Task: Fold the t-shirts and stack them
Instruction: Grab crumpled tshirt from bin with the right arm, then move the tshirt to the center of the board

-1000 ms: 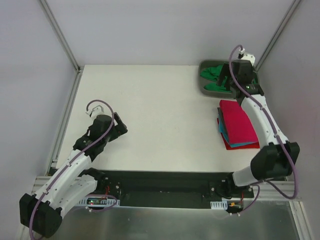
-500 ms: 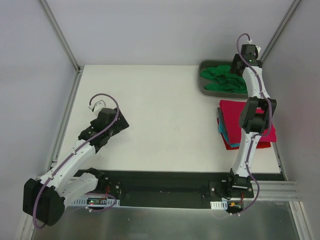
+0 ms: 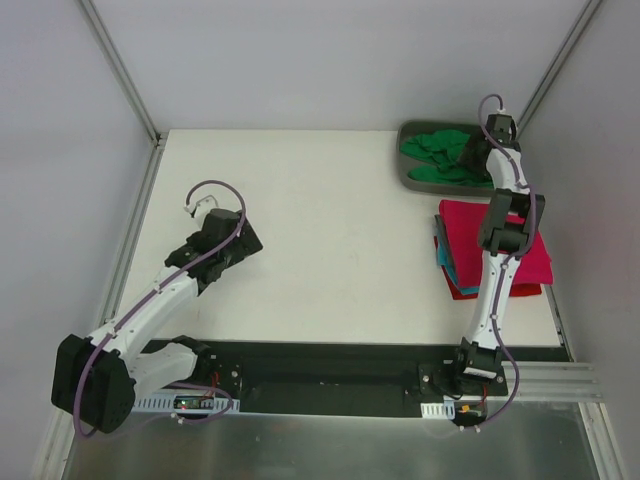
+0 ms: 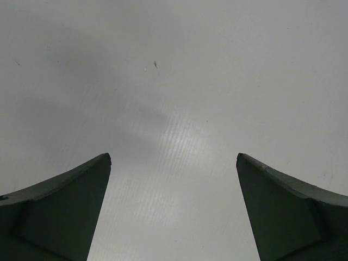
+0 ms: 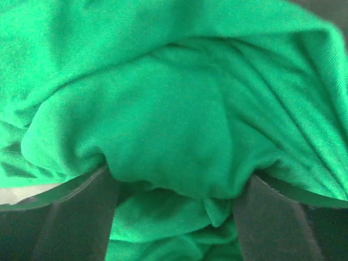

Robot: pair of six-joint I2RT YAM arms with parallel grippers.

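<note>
On your table [image 3: 320,220], beside the folded stack [image 3: 465,245], the green t-shirt [image 3: 435,150] lies crumpled in the far-right tray [image 3: 403,165], so your right gripper [image 5: 179,174] straddles a bunch of it, fingers spread, ready to lift; your left gripper [image 4: 174,157] hangs idle, fingers spread too.

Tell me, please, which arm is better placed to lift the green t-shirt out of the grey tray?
Right. Its jaws are down in the grey tray, straddling a bunch of the green t-shirt, not yet closed; the left arm's jaws hang open over bare table, far across from it.
</note>
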